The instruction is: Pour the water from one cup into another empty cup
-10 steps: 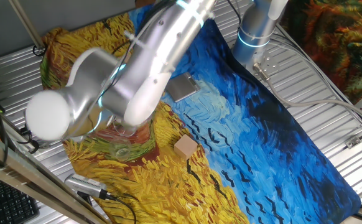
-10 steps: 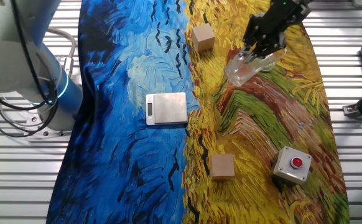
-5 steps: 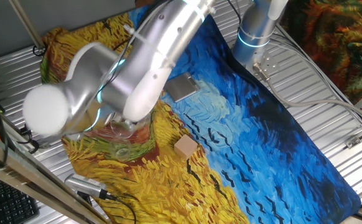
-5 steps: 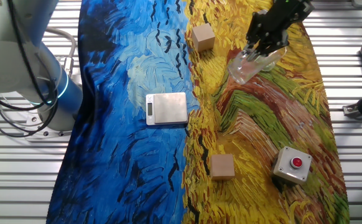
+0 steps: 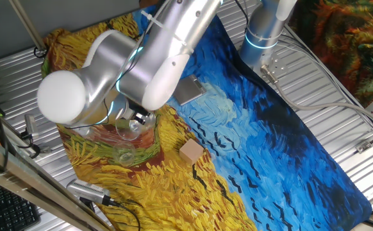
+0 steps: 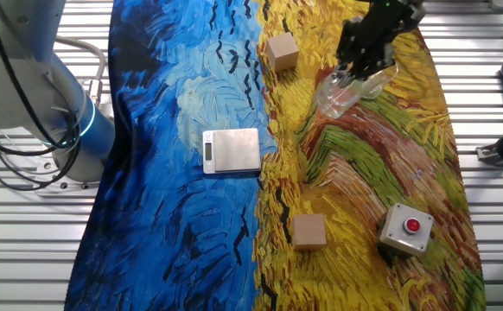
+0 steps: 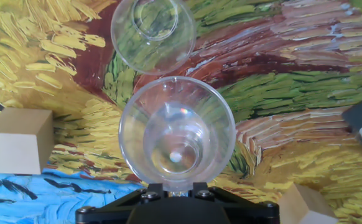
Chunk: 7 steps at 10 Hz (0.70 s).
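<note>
My gripper (image 7: 171, 188) is shut on the rim of the larger clear tumbler (image 7: 176, 134), which I hold tilted above the yellow cloth. In the other fixed view the black gripper (image 6: 370, 45) holds the tumbler (image 6: 342, 92) the same way. The tumbler's rim faces the smaller clear cup (image 7: 153, 34), which stands on the cloth just beyond it and also shows in one fixed view (image 5: 125, 156). Water shows only as faint glints (image 7: 176, 155) deep in the tumbler. In one fixed view the arm hides most of the gripper, and the tumbler (image 5: 132, 126) peeks out below.
A wooden block (image 6: 282, 50) lies left of the cups and a second block (image 6: 308, 231) lies nearer the front. A silver scale (image 6: 232, 149) sits on the blue cloth. A red-button box (image 6: 406, 229) stands at the right.
The arm's wrist joints have swung up and to the right in one fixed view. The tumbler stays gripped and tilted over nearly the same spot, shifting only slightly.
</note>
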### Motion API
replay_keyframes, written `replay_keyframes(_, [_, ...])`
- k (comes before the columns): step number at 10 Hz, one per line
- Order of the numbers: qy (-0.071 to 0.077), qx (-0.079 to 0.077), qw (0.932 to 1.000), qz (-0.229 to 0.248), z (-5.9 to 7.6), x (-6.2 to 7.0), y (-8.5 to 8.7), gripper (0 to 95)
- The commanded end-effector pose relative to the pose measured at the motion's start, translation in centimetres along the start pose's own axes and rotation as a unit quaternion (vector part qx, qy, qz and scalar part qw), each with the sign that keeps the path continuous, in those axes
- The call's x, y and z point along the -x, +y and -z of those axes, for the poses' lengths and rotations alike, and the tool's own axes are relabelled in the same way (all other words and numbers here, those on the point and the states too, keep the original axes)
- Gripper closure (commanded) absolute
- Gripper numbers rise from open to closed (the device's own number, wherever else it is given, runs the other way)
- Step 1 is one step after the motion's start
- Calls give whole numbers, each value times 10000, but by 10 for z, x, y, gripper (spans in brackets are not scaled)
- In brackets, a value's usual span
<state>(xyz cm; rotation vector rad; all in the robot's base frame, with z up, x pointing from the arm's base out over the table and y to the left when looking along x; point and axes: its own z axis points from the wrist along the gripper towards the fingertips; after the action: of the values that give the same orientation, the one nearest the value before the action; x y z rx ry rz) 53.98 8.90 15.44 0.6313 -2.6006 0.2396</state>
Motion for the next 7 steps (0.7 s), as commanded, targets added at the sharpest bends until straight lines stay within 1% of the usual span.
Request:
replay_keyframes(1, [-241,-35,9997,-21,-3,-4,0,950])
replay_keyframes(2, [-286,-31,9996,-31,-3,-4,0,950])
replay_keyframes(3, [-361,-2,9993,-55,-3,-4,0,950])
replay_keyframes(5, [-439,-22,9990,-62,-3,-4,0,950])
replay_keyframes(7, [-670,-39,9977,-120,-3,-4,0,950])
